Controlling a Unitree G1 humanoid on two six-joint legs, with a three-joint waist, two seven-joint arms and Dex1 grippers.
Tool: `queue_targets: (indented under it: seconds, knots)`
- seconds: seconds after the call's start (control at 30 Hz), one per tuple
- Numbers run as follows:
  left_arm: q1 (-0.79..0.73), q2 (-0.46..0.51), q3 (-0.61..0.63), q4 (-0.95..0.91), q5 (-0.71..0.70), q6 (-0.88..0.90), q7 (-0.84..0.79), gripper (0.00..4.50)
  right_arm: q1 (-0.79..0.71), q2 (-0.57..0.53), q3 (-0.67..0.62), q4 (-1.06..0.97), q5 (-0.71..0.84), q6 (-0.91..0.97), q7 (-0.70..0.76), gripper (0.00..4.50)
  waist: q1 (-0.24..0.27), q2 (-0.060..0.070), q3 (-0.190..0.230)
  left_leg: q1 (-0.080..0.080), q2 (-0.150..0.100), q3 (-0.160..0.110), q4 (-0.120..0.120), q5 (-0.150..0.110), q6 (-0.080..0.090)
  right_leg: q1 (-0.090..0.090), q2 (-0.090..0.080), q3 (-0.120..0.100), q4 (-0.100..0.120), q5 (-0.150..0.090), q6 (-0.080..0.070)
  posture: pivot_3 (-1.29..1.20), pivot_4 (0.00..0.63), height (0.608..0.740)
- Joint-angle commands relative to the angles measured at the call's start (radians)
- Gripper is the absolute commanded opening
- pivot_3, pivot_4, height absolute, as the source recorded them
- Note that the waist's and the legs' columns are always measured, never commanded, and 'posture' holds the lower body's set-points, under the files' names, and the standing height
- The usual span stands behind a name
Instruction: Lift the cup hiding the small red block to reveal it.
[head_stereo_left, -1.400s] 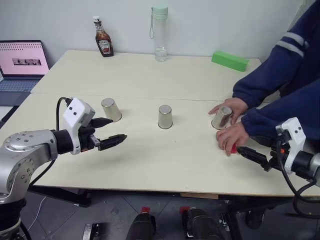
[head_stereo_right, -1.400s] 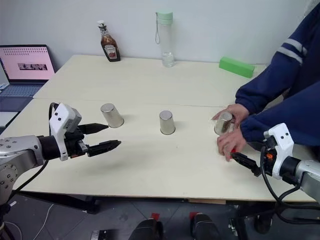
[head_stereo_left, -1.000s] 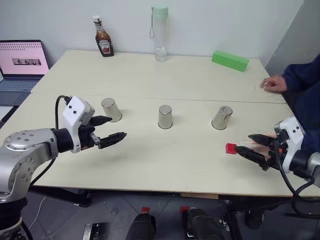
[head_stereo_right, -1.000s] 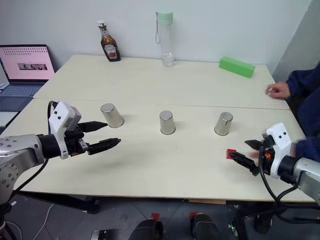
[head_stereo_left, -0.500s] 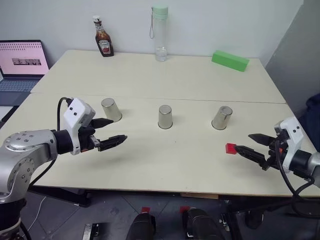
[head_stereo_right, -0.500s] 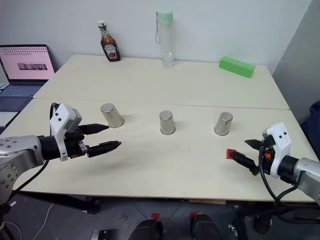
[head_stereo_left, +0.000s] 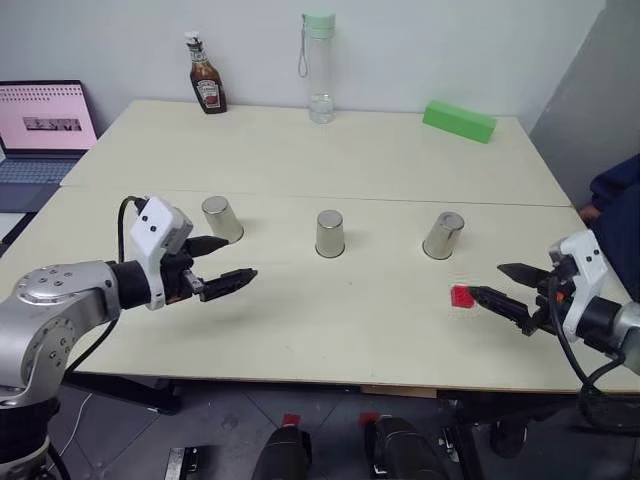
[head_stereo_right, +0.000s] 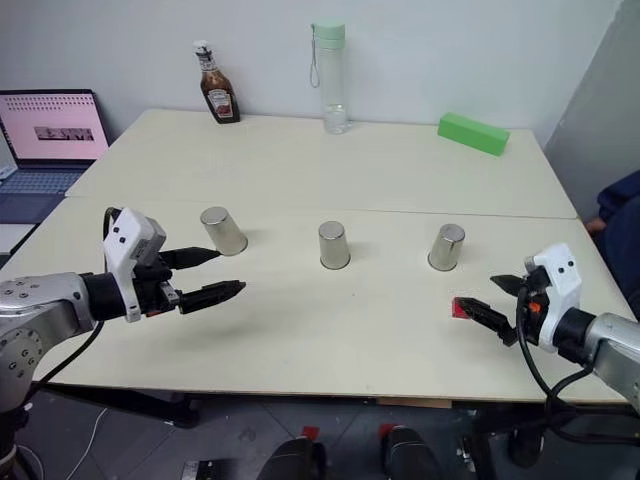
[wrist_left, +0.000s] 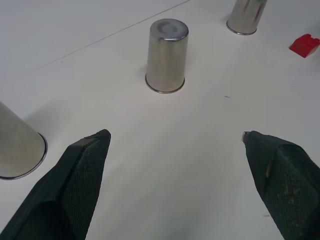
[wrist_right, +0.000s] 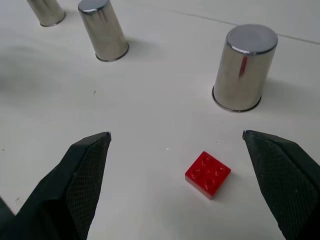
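While the small red block (wrist_right: 208, 174) lies bare on the worktop (head_stereo_left: 300, 150), out in the open just ahead of my right claw (head_stereo_left: 508, 288), no cup hides it yet, so I judge there is nothing to lift for now. Three steel cups stand upside down in a row: the left cup (head_stereo_left: 222, 219), the middle cup (head_stereo_left: 330, 233) and the right cup (head_stereo_left: 442, 235), which is the one nearest the block, though the two are apart. My right claw hangs released, fingers spread, with the block between them in the wrist view and not touched. My left claw (head_stereo_left: 223, 264) is likewise released and empty, hovering near the left cup.

Done well, this step is mostly watching: I should keep both claws clear of the row and track which cup ends up over the block. When it is time to lift, I would come at that cup from the side, close on its tapered wall around the middle, and raise it straight up so the rim does not drag the block along.
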Motion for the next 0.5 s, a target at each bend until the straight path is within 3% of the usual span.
queue_targets:
  seconds: [0.03, 0.5]
  knots:
    - [-0.005, 0.002, 0.005, -0.010, 0.007, -0.026, -0.001, 4.50, 0.004, -0.007, 0.000, -0.021, -0.002, -0.019, 0.004, 4.48, 0.000, 0.000, 0.000, 0.000, 0.000, 0.000, 0.000, 0.000, 0.000, 0.000, 0.000, 0.000, 0.000, 0.000, 0.000, 0.00, 0.150, 0.740]
    - [-0.003, 0.001, 0.006, -0.009, 0.006, -0.038, -0.004, 4.50, 0.009, 0.011, 0.001, -0.029, 0.000, -0.027, -0.017, 4.48, 0.000, 0.000, 0.000, 0.000, 0.000, 0.000, 0.000, 0.000, 0.000, 0.000, 0.000, 0.000, 0.000, 0.000, 0.000, 0.00, 0.150, 0.740]
